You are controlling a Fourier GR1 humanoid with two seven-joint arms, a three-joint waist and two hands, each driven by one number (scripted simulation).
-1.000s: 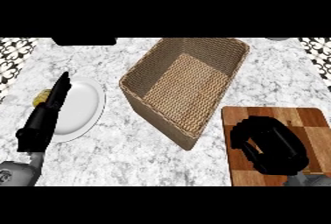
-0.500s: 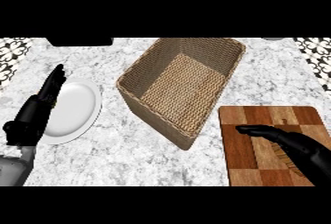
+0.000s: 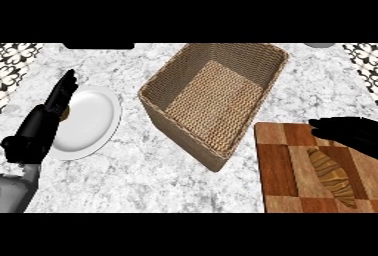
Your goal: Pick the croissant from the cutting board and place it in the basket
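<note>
A brown croissant (image 3: 331, 175) lies lengthwise on the wooden cutting board (image 3: 279, 170) at the lower right. My right hand (image 3: 353, 132) hovers over the board's far right part, just beyond the croissant's upper tip, fingers stretched toward the left and holding nothing. The woven basket (image 3: 171, 75) stands in the middle with nothing inside it, its near corner beside the board's left edge. My left hand (image 3: 40, 125) rests at the far left with fingers straight and pointing up.
A white plate (image 3: 92, 120) lies on the marble counter just right of my left hand, with a small dark item partly hidden behind the hand. Patterned tiles show at the top corners.
The view is nearly unchanged; my right hand has moved off the croissant, bringing it into sight. My right hand went from curled over the board to stretched out, and now sits at the board's far edge.
</note>
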